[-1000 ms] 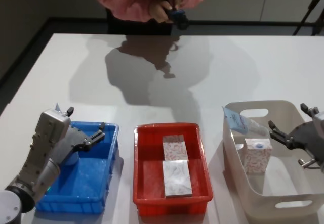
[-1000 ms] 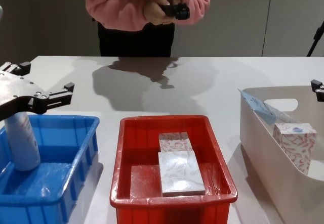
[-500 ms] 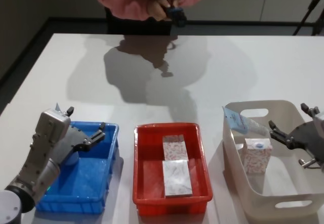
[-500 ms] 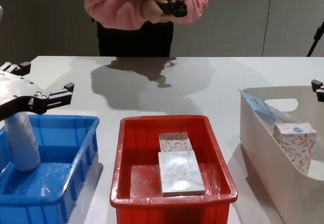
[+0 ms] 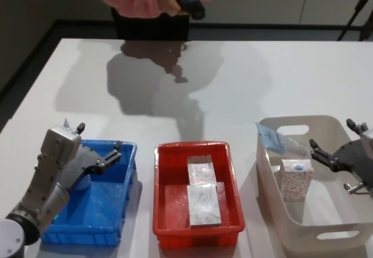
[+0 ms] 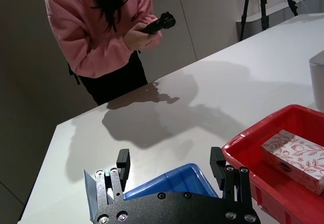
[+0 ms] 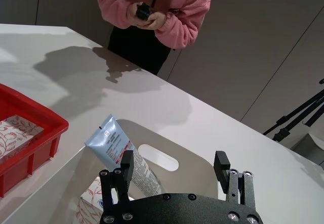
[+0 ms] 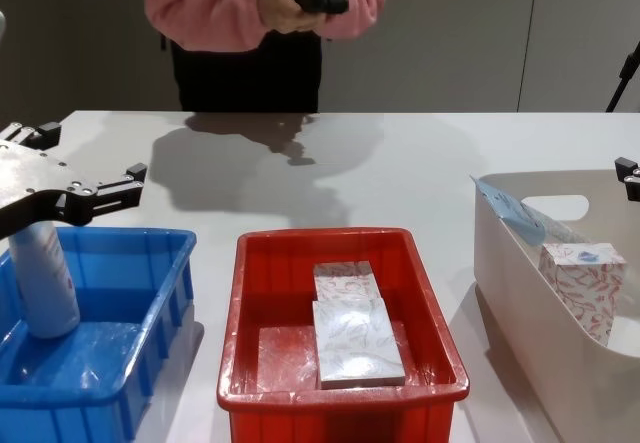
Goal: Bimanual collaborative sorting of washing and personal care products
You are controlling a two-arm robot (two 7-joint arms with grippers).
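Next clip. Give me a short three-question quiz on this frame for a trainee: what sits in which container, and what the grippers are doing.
1. True or false: two patterned boxes lie flat in the red crate.
2. Which container holds the white bottle? A) the red crate B) the blue crate C) the white tub
3. Fill in: the pale blue tube leans inside the white ____, next to an upright patterned box.

Key:
1. True: one box lies behind the other.
2. B. The bottle stands upright there, with the open left gripper above that crate.
3. Tub. The open right gripper hangs over it, holding nothing.
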